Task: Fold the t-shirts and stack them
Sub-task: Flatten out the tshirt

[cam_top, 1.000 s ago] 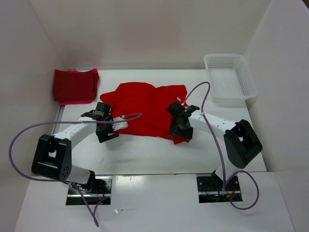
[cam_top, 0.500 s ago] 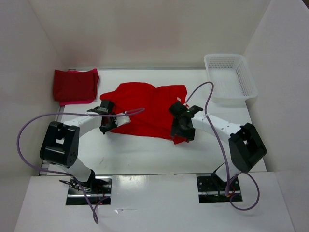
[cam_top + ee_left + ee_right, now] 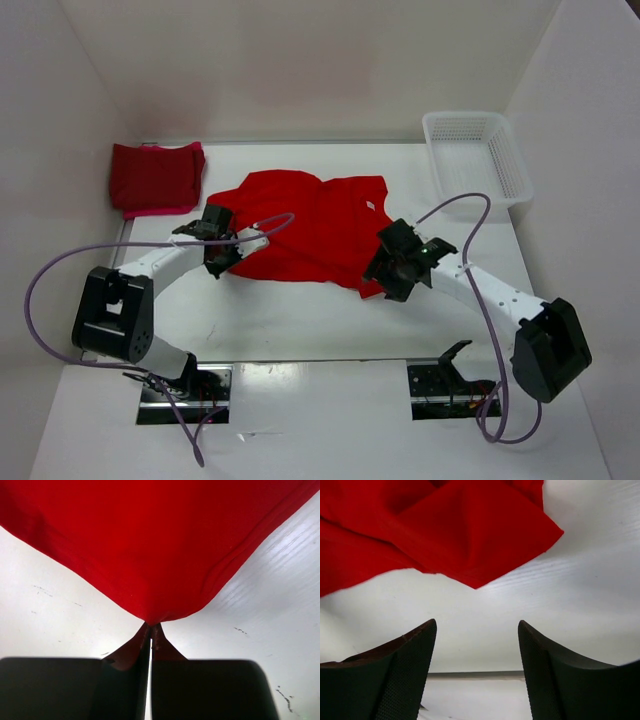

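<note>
A bright red t-shirt [image 3: 305, 225] lies spread flat in the middle of the table, with a small white tag [image 3: 371, 207] on it. My left gripper [image 3: 220, 265] is shut on its near left corner; in the left wrist view the pinched cloth [image 3: 150, 540] fans out from my left gripper [image 3: 151, 627]. My right gripper [image 3: 390, 282] sits at the shirt's near right corner. In the right wrist view my right gripper [image 3: 477, 630] is open with bare table between the fingers, and the shirt's corner [image 3: 475, 555] lies just ahead, untouched. A folded dark maroon t-shirt [image 3: 153, 175] rests on a folded pinkish one [image 3: 165, 211] at the back left.
A white mesh basket [image 3: 470, 118] stands at the back right. White walls close in the table on the left, back and right. Purple cables loop off both arms over the near part of the table.
My left gripper has shut on the red shirt's near left corner. My right arm has swung right and nearer, to the shirt's near right corner, still open.
</note>
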You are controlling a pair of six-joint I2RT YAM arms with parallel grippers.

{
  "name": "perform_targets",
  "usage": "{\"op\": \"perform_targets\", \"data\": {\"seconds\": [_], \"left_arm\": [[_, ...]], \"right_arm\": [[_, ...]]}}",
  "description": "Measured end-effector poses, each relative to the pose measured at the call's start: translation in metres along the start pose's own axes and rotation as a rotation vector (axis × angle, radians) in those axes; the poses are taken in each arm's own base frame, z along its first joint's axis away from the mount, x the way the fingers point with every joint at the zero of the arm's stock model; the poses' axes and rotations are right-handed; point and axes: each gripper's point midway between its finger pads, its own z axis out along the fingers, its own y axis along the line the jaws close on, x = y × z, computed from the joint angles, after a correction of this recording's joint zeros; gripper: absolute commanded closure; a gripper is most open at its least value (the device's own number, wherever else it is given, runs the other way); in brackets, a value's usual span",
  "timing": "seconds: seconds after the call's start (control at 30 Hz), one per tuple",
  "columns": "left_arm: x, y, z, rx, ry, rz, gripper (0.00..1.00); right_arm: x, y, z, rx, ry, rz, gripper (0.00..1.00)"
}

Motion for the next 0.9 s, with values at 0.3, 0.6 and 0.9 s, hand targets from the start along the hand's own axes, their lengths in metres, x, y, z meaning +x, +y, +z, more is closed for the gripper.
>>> {"op": "perform_targets", "data": {"seconds": [0.3, 0.6, 0.9], "left_arm": [[0.0, -0.003, -0.005, 0.005, -0.008, -0.032, 1.0], [-0.001, -0.003, -0.01, -0.005, -0.015, -0.05, 1.0], [0.005, -0.005, -0.011, -0.01, 0.004, -0.05, 1.0]], "right_arm": [[0.005, 0.001, 0.043, 0.054, 0.044, 0.052, 0.12], [0.0, 0.011, 0.056, 0.026, 0.033, 0.067, 0.19], [-0.009, 0.006, 0.07, 0.053, 0.016, 0.095, 0.52]]}}
